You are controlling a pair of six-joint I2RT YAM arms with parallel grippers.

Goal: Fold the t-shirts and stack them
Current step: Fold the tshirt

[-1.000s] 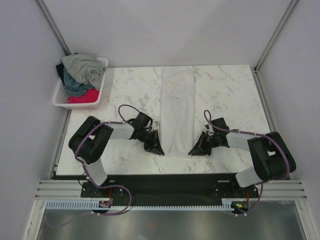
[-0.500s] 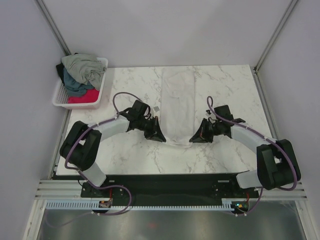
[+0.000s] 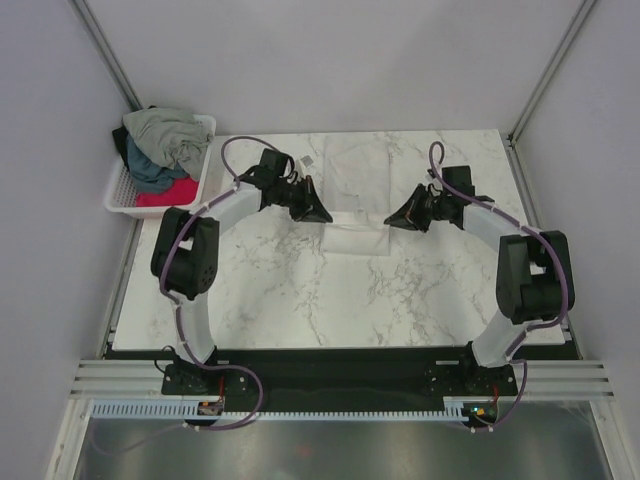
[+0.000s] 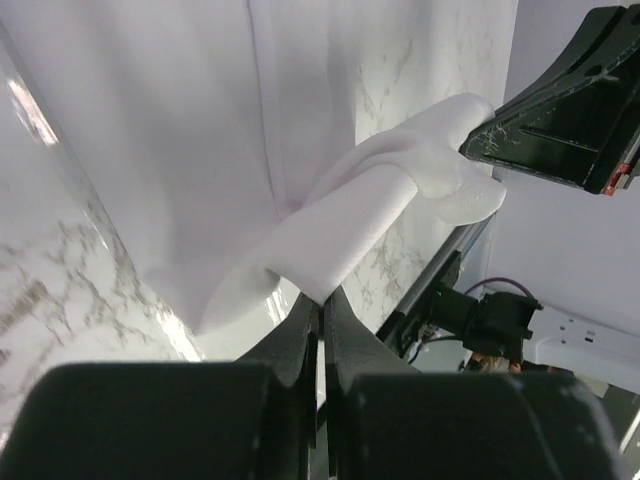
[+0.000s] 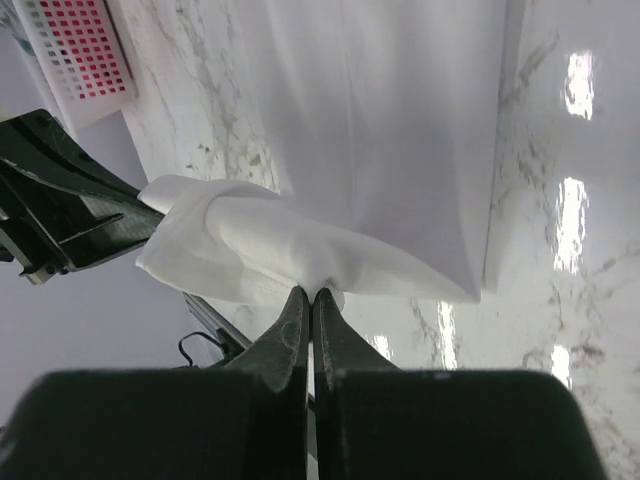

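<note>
While pinching one end of the white t-shirt (image 4: 380, 200) hem in the left pincer (image 4: 322, 300), fingers pressed flat together on the cloth, clamps the other end of that hem in the right pincer (image 5: 310, 295), likewise closed tight on a bunched white fold. Holds the hem raised as a short rolled strip between the two pincers, above the rest of the shirt. Leaves the remaining cloth spread flat and doubled on the marble counter (image 3: 290, 290), well to the right of the basket (image 3: 118, 203). Places the left pincer on the side of the shirt nearer the basket, the right pincer on the side away from it, both arms reaching far out from their bases. Shows at least four more t-shirts heaped in the basket: grey-green (image 3: 165, 130) on top, dark teal (image 3: 150, 172) under it, black at the left edge, red-pink (image 3: 168, 193) at the near end. Sets the basket itself at the counter's far left corner, apart from both pincers.
</note>
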